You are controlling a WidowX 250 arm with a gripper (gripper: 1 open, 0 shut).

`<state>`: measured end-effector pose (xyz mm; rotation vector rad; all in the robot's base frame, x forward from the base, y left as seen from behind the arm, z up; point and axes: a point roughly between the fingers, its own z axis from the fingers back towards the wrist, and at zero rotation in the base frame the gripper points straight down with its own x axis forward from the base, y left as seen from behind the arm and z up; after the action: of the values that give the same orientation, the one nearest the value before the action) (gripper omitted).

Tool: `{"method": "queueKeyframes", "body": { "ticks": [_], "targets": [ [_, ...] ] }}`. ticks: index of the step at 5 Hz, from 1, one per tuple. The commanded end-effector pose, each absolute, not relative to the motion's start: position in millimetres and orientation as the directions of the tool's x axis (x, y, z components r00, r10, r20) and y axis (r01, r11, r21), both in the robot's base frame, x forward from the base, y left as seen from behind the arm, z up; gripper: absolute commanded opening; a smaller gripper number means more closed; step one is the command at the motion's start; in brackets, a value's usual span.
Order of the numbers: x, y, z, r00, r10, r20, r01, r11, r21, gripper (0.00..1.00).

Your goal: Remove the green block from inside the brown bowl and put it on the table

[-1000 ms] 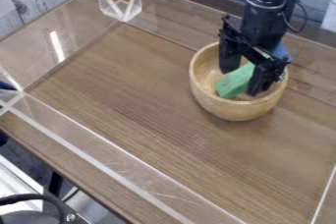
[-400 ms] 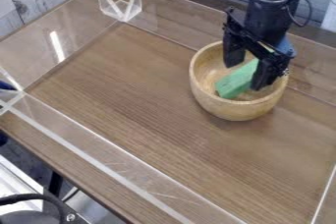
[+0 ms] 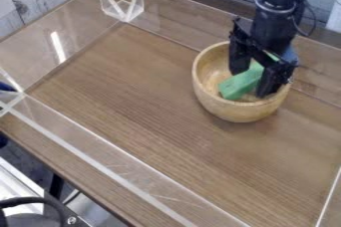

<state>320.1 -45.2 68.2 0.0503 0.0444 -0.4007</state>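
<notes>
As you view the workspace, you find the claw at the brown bowl, its black fingers spread apart in the open state. The fingers reach down over the upper part of the green block; you cannot tell whether they touch it. You see the green block inside the bowl, lying at a slant, its lower end exposed and its upper end partly covered by the fingers. The bowl stands upright on the wood-grain table. Beyond the bowl, toward the far side, you see a clear angular piece at the table's far edge, well apart from the bowl.
</notes>
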Motion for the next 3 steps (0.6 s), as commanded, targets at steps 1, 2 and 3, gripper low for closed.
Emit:
{"method": "queueKeyframes", "body": {
  "ticks": [1, 2, 3],
  "targets": [
    [338, -39, 79.4, 0.924, -0.383, 0.004, 0.382, 0.922, 0.06, 1.0],
    [342, -30, 74.7, 0.93, -0.367, -0.005, 0.367, 0.928, 0.062, 1.0],
    [343, -23, 70.6, 0.936, -0.351, -0.013, 0.352, 0.934, 0.062, 1.0]
  ]
}}
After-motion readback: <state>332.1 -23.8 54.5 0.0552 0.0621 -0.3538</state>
